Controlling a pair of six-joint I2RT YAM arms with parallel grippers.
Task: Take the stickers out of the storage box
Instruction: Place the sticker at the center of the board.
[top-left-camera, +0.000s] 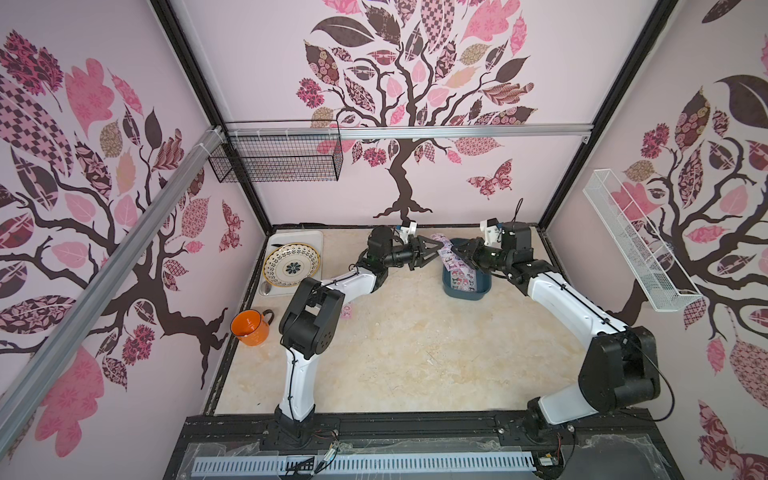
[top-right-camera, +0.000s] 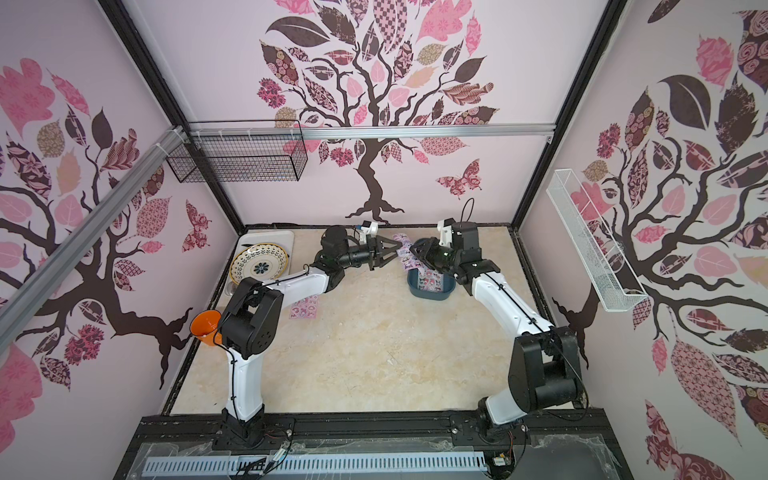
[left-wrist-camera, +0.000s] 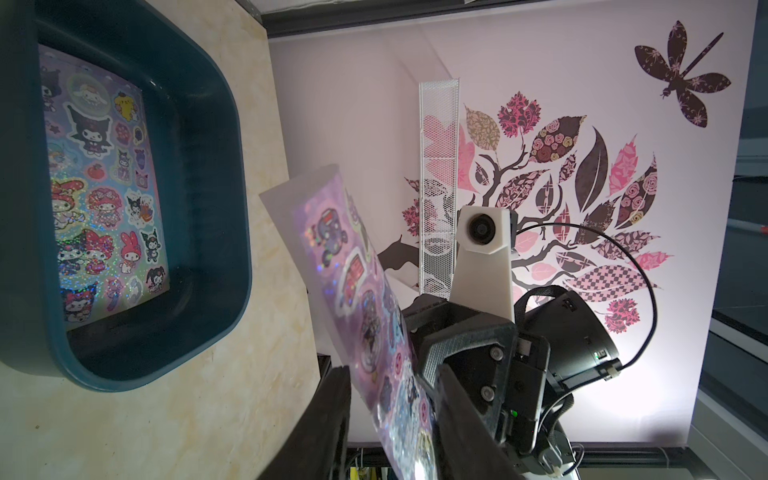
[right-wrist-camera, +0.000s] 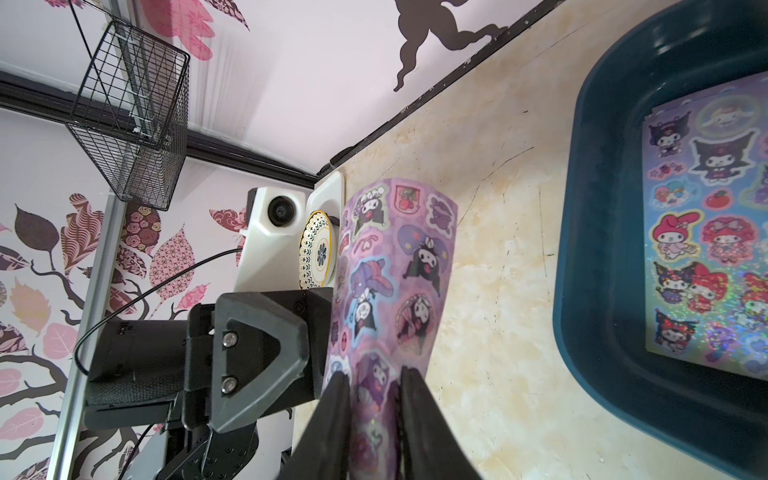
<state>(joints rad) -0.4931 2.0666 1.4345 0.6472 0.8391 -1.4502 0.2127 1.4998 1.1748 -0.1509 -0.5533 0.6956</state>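
Observation:
A purple sheet of stickers (right-wrist-camera: 395, 266) hangs in the air just left of the storage box (top-left-camera: 467, 296), a dark teal tub at the back right of the table. My right gripper (right-wrist-camera: 374, 374) is shut on one end of the sheet, which curls between its fingers. My left gripper (left-wrist-camera: 390, 374) faces it from the left. Its jaws stand apart around the sheet's (left-wrist-camera: 374, 324) other end, with a gap at one finger. In both top views the two grippers (top-left-camera: 439, 251) (top-left-camera: 456, 251) meet tip to tip. Another sheet (left-wrist-camera: 104, 187) lies flat in the box. One more (top-right-camera: 304, 309) lies on the table by my left arm.
A patterned plate (top-left-camera: 292, 264) rests on a white tray (top-left-camera: 316, 237) at the back left. An orange mug (top-left-camera: 249, 327) stands at the left edge. A black wire basket (top-left-camera: 276, 156) hangs on the back wall and a white one (top-left-camera: 636, 245) on the right wall.

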